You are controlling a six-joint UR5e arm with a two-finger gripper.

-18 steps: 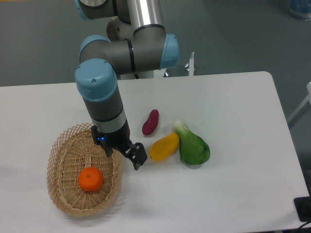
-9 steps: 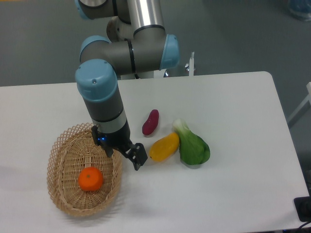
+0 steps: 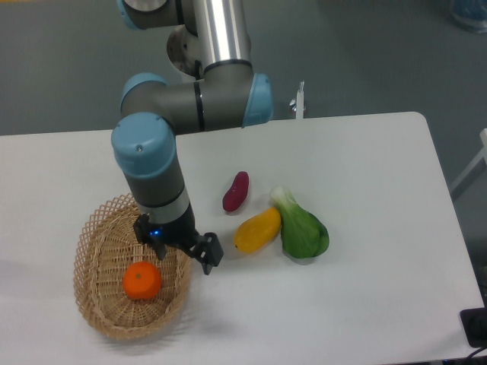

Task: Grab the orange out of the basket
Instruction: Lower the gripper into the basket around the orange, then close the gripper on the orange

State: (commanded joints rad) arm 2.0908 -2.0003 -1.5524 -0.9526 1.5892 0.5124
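Orange (image 3: 142,280) sits on the floor of the basket (image 3: 99,315), toward its near half, free of the wall. It lies down and to the left of the end effector (image 3: 199,252), near but not touching.

End effector hangs over the basket's right rim. One dark finger shows clearly at the right; the other shows at the left, well apart from it, so the jaw is wide open. Nothing is held.

Risks, as judged from this frame:
- The end effector is right over the woven rim. A straight descent from here would land a finger on the lattice wall, not on the fruit; that could tip or drag the basket across the surface.
- If the sideways shift toward the orange is short, one finger may strike the fruit's top or flank and roll it across the basket floor.
- The skin looks smooth and the body round, so an off-centre pinch could squeeze it out of the jaws.
- The yellow fruit (image 3: 257,230), to the right of the end effector, has a similar hue; it lies outside the basket, beside a leafy green (image 3: 303,230) and a purple tuber (image 3: 236,191).

Orientation: the orange reads as near-round, slightly flattened, with no long axis visible. Its short axis appears roughly vertical. Stem end is not discernible.
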